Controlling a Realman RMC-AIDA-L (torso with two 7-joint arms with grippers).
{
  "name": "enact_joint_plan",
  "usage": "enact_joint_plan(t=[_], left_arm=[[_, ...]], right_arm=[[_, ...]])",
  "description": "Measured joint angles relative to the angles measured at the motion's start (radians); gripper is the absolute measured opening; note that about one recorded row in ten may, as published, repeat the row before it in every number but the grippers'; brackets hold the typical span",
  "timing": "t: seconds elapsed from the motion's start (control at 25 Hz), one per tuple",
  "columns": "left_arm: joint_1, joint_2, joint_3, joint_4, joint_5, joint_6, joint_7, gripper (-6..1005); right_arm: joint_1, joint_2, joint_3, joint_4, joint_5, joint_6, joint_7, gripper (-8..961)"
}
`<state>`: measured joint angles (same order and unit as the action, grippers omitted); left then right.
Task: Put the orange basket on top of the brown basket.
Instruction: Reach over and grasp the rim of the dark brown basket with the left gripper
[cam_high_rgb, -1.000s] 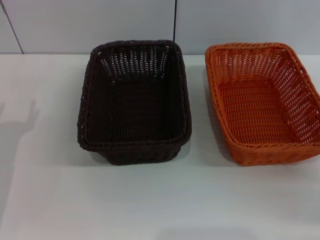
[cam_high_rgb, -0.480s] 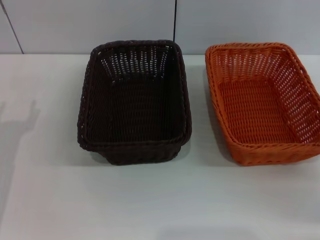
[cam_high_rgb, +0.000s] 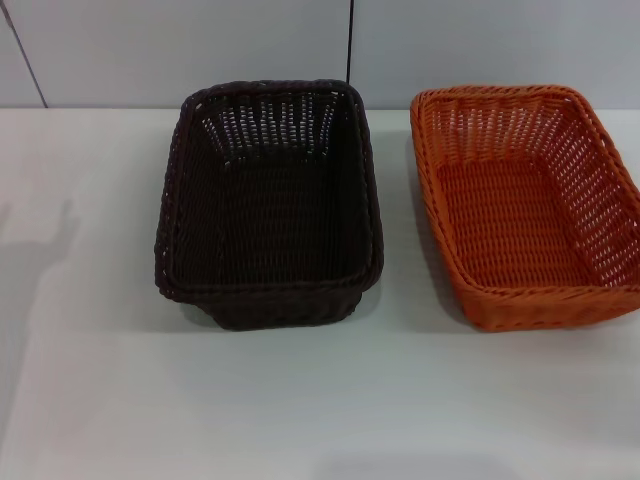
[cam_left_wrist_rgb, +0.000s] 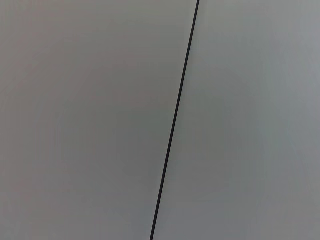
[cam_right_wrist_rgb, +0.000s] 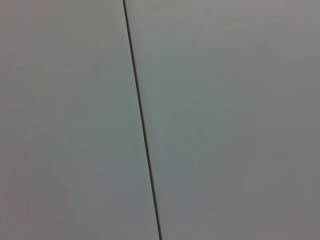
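The orange basket (cam_high_rgb: 525, 205) stands upright and empty on the white table at the right of the head view. The brown basket (cam_high_rgb: 268, 205) stands upright and empty at the table's middle, a hand's width left of the orange one. The two do not touch. Neither gripper shows in any view. Both wrist views show only a plain grey wall panel with a dark seam (cam_left_wrist_rgb: 175, 120) (cam_right_wrist_rgb: 142, 120).
The white table (cam_high_rgb: 320, 400) runs wide in front of and to the left of the baskets. A grey panelled wall (cam_high_rgb: 200, 50) stands right behind them. A faint arm shadow (cam_high_rgb: 40, 250) lies on the table at the left.
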<state>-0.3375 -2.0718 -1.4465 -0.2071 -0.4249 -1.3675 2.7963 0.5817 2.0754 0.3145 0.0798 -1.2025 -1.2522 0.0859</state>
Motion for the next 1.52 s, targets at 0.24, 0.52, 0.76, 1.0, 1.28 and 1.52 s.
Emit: enact_joint_plan(t=[0.24,0.52,0.76,1.0,1.28,1.52], left_arm=[[-0.003,0.002,0.0,0.0,0.0,0.003,-0.006,831],[-0.02,0.011,0.004,0.0,0.001,0.003,-0.064,830],[-0.037,0.06,0.028,-0.086,0.08,0.046,-0.131,830],[-0.068,0.123,0.019,-0.19,0.156,0.161,-0.244,830],[-0.088,0.221,0.016,-0.363,0.298,0.427,-0.527,830],[-0.131,0.319,-0.065,-0.43,0.658,0.537,-0.987,830]], right_arm=[[-0.003,0.0,-0.002,-0.004,0.002,-0.004,0.032,715],[-0.009,-0.001,-0.008,-0.019,-0.003,-0.004,0.145,716],[-0.012,-0.002,-0.012,-0.022,-0.04,-0.016,0.199,716],[-0.024,-0.005,-0.044,-0.038,-0.113,-0.056,0.337,716],[-0.023,-0.007,-0.128,-0.195,-0.274,-0.113,0.715,716],[-0.033,-0.031,-0.368,-0.385,-0.308,-0.259,1.029,716]])
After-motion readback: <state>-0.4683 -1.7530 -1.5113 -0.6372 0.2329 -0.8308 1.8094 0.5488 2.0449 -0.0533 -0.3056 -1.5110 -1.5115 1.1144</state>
